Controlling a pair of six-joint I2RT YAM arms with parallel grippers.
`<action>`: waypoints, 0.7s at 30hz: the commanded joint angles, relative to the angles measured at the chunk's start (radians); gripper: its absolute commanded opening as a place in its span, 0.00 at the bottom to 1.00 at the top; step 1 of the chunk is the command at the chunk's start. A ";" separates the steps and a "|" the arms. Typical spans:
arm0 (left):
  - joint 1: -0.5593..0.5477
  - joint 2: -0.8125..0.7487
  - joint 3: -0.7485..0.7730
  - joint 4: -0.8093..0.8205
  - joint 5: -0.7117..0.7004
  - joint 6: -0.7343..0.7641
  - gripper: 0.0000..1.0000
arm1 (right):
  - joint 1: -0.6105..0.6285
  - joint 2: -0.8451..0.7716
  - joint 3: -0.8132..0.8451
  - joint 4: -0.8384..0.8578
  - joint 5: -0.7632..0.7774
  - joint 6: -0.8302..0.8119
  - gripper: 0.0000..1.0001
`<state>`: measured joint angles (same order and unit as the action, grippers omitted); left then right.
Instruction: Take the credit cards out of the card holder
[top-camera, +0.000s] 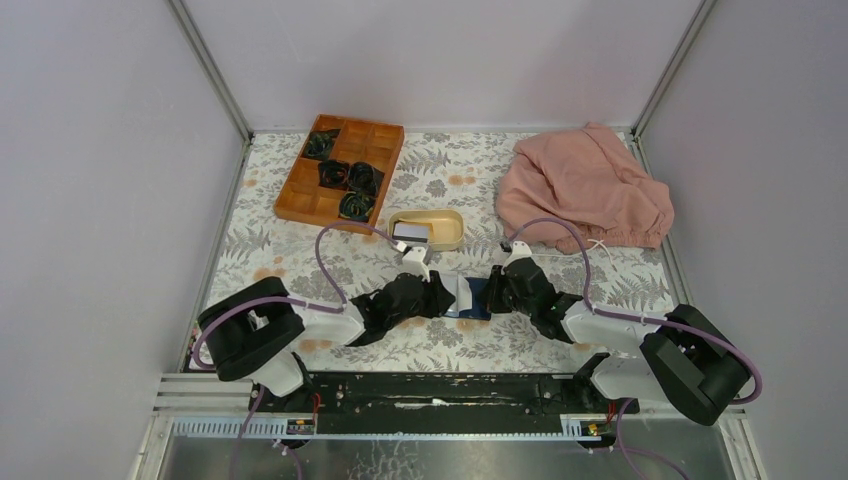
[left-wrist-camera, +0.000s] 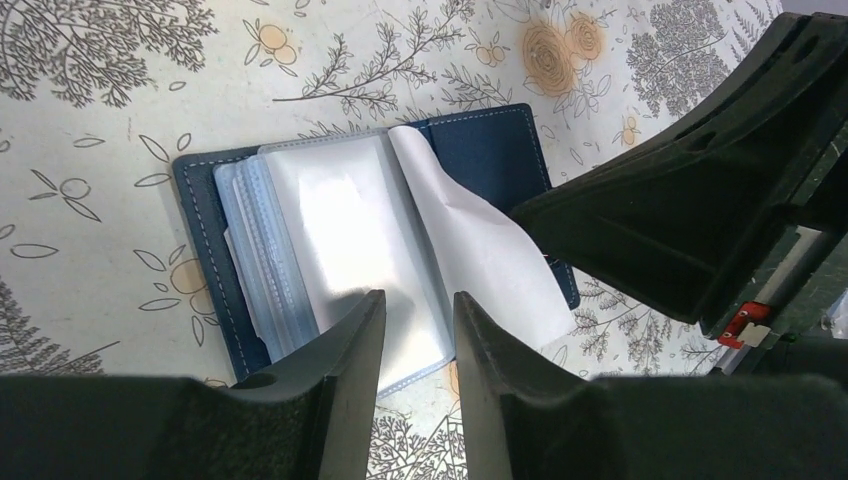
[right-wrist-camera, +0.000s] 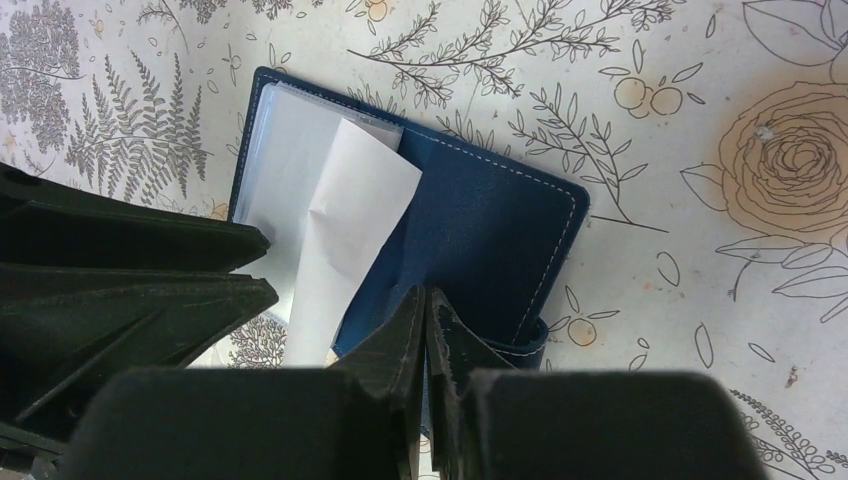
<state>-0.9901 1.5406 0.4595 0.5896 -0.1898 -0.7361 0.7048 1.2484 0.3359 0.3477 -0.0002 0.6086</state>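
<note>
The card holder (top-camera: 468, 306) lies open on the floral cloth between my two arms. Its navy cover (left-wrist-camera: 490, 150) holds a stack of clear sleeves (left-wrist-camera: 255, 250). A pale page (left-wrist-camera: 350, 220) lies flat, and another white page (left-wrist-camera: 470, 240) curls up to the right. I cannot tell whether these pale pages are credit cards. My left gripper (left-wrist-camera: 420, 312) is open, its fingers hovering over the near edge of the sleeves with nothing between them. My right gripper (right-wrist-camera: 426, 300) is shut on the near edge of the navy cover (right-wrist-camera: 490, 220). One pale card (top-camera: 411, 232) lies in the beige dish (top-camera: 447, 226).
A wooden compartment tray (top-camera: 340, 168) with dark bundles stands at the back left. A crumpled pink cloth (top-camera: 585, 190) covers the back right. The two grippers sit very close together over the card holder.
</note>
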 joint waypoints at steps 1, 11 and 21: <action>0.004 0.010 -0.012 0.057 0.019 -0.019 0.39 | -0.001 -0.008 -0.008 0.009 0.029 0.004 0.08; 0.004 0.142 0.035 0.149 0.141 -0.002 0.39 | -0.001 -0.024 -0.006 -0.004 0.003 0.002 0.08; 0.004 0.369 0.133 0.188 0.204 -0.049 0.33 | -0.001 -0.228 0.024 -0.158 0.012 -0.030 0.18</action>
<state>-0.9871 1.8469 0.5949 0.8177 -0.0170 -0.7738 0.7040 1.1130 0.3290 0.2550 0.0006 0.5995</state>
